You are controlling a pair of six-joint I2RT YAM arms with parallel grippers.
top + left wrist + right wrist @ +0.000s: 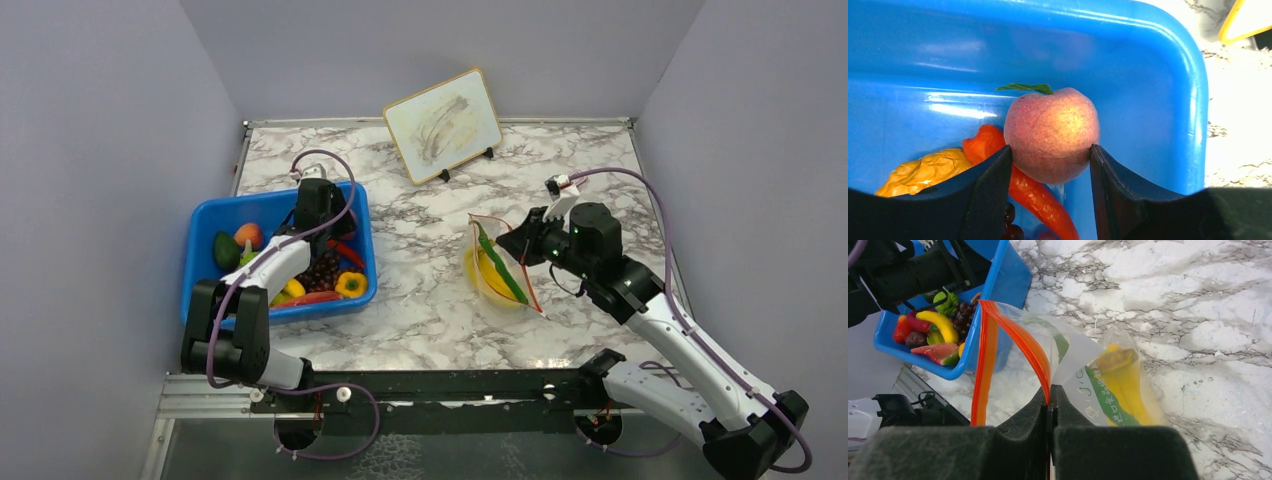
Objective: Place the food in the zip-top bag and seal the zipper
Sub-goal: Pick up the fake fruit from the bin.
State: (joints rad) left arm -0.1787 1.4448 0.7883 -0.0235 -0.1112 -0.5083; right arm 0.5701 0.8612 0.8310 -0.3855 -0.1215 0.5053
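Note:
In the left wrist view a peach (1050, 127) with a green leaf sits in the far corner of the blue bin (1148, 75). My left gripper (1050, 148) has both fingers against the peach's sides. A red chili (1040, 197), a yellow piece (923, 172) and dark grapes (1010, 220) lie under it. In the top view my left gripper (318, 215) hangs over the bin (200, 262). The right gripper (1050, 390) is shut on the zip-top bag's (1083, 355) orange-red zipper (1018, 340), holding the mouth up and open. Yellow bananas (1128, 380) lie inside the bag (497, 275).
A framed picture board (443, 125) stands on a small easel at the back of the marble table. More toy fruits (938, 335) fill the bin's near end. Grey walls close in both sides, and a metal rail (420, 395) runs along the near edge.

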